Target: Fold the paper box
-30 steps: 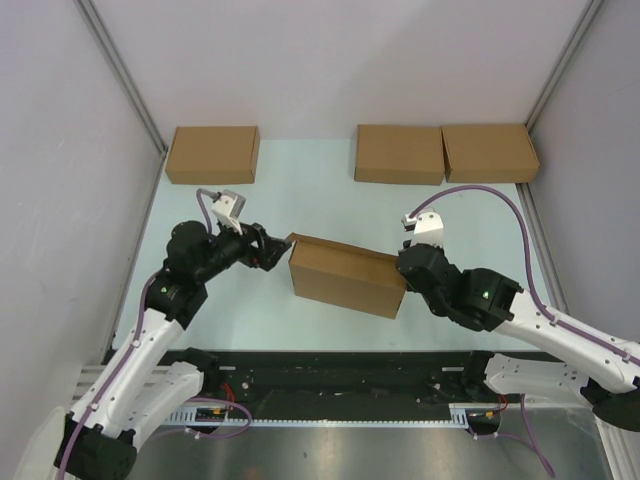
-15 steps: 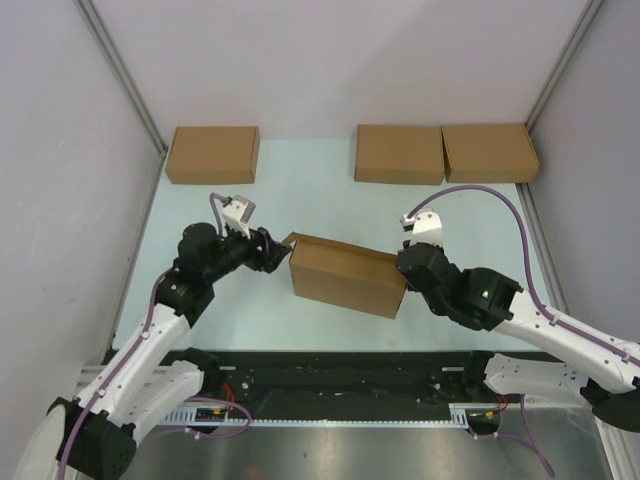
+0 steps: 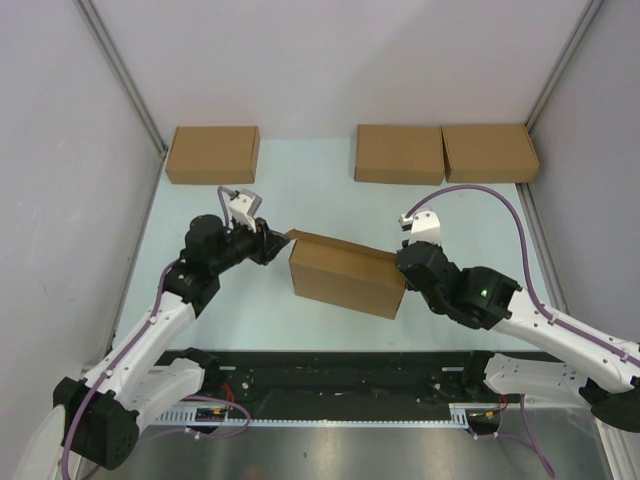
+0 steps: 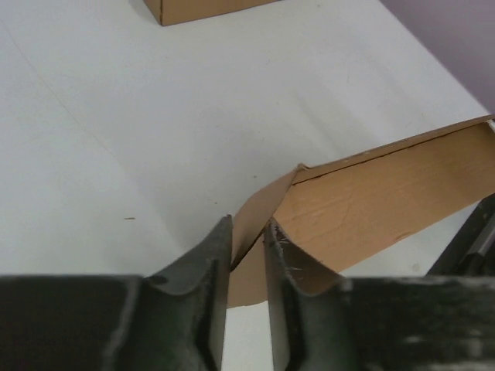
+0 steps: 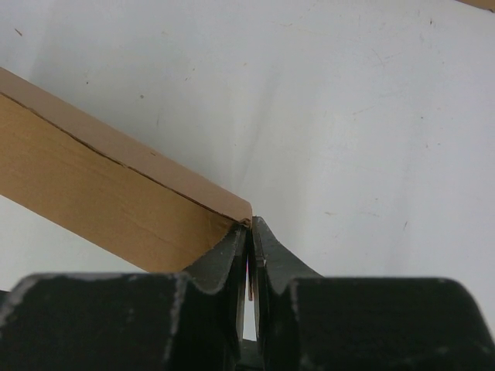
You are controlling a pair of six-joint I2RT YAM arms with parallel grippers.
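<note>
The left claw (image 4: pixel 246 232) reaches in at the left end of the paper box (image 3: pixel 345 275). Its jaws stand narrow, one on each side of a loose end flap (image 4: pixel 259 232) that juts from the box's far left corner. The flap is in the gap between the fingers (image 4: pixel 210 267), but the claw is still closing and does not have it pinched yet. From this claw the body of the box runs off to the right and slightly nearer. Its long brown side faces up and a dark seam runs along its upper edge.

The box lies on the pale table (image 3: pixel 320 200) directly between the two claws, with its right end lower in the overhead view than its left.

The right claw (image 5: pixel 249 232) meets the box at its right end, at the far corner. Its jaws are all but closed, with only a thin sliver of brown card showing between them. It grips that thin edge of the box, and the rest of the box stretches away to the claw's left.

Well beyond both claws, three smaller boxes (image 3: pixel 400 154) sit along the table's far edge, one beyond the left claw and two side by side beyond the right.
</note>
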